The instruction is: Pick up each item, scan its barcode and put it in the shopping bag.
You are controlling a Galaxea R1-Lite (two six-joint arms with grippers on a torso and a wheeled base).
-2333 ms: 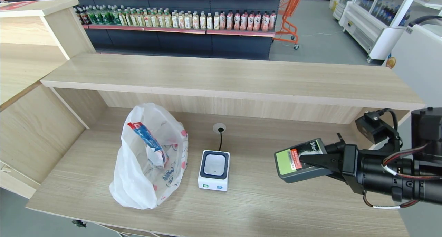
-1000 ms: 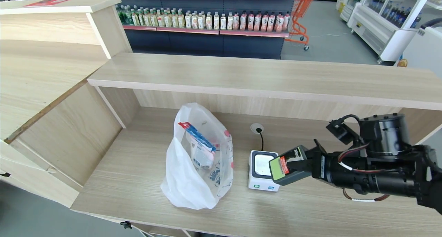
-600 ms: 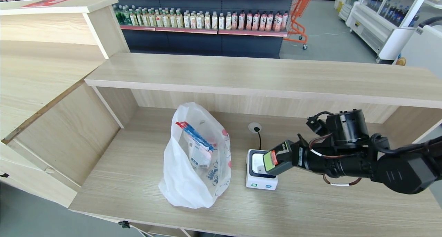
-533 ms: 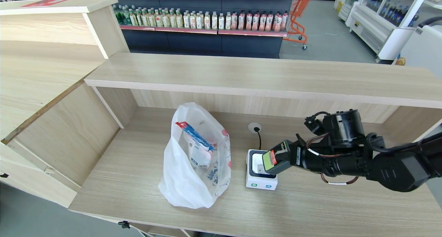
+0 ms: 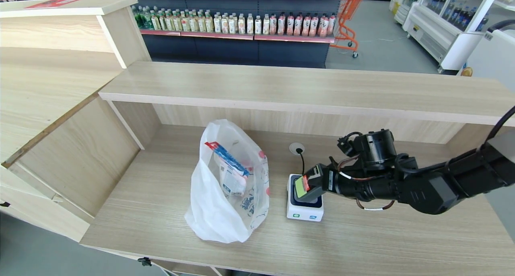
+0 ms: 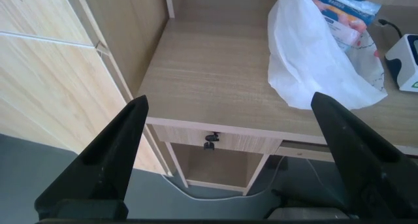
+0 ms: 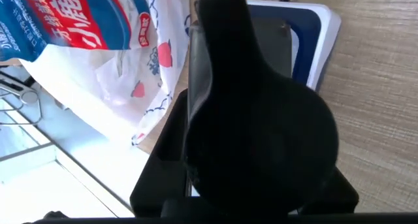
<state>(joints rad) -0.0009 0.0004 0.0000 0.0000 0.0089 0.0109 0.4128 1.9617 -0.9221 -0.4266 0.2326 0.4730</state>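
A dark box with a green end face (image 5: 302, 187) is held in my right gripper (image 5: 313, 184), which is shut on it. The box hangs just above the window of the white and blue barcode scanner (image 5: 304, 211) on the counter. In the right wrist view the box (image 7: 248, 119) shows as a dark shape in front of the scanner (image 7: 317, 34). The white plastic shopping bag (image 5: 229, 195) stands left of the scanner with a blue, red and white packet (image 5: 227, 165) inside. My left gripper (image 6: 228, 159) is open, off the counter's front edge, near the bag (image 6: 320, 61).
The scanner's black cable (image 5: 301, 159) runs to a hole in the counter. A raised wooden ledge (image 5: 305, 91) crosses behind the work surface, and a side panel (image 5: 80, 155) closes it on the left. A drawer handle (image 6: 209, 141) sits below the counter edge.
My right arm has carried the box leftward from the counter's right side to above the scanner. The camera shifted early on. The bag and scanner stayed in place.
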